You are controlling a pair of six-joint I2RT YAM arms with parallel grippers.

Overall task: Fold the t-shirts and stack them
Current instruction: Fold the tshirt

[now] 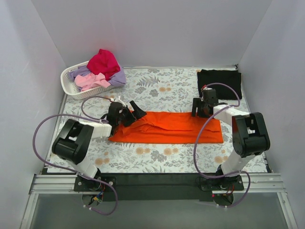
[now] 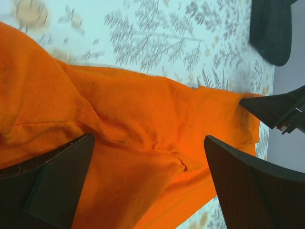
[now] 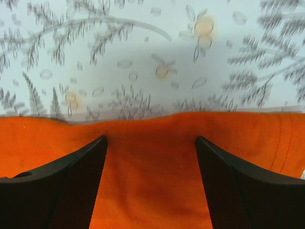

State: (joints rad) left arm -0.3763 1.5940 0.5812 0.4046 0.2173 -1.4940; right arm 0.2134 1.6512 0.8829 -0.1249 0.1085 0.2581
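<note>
Closest to us, our left gripper point(image 2: 148, 140) hangs spread wide and empty over the left end of the orange t-shirt point(image 1: 176, 128); far left, the magenta t-shirt point(image 1: 105, 62), pink t-shirt point(image 1: 93, 81) and lavender t-shirt point(image 1: 119, 77) lie crumpled in the basket point(image 1: 71, 89), yet to fold; mid-table the orange one is a long strip, half folded we judge; our right gripper point(image 3: 150, 139), less wide, sits at its far edge; the black t-shirt point(image 1: 219, 82) lies folded far right.
</note>
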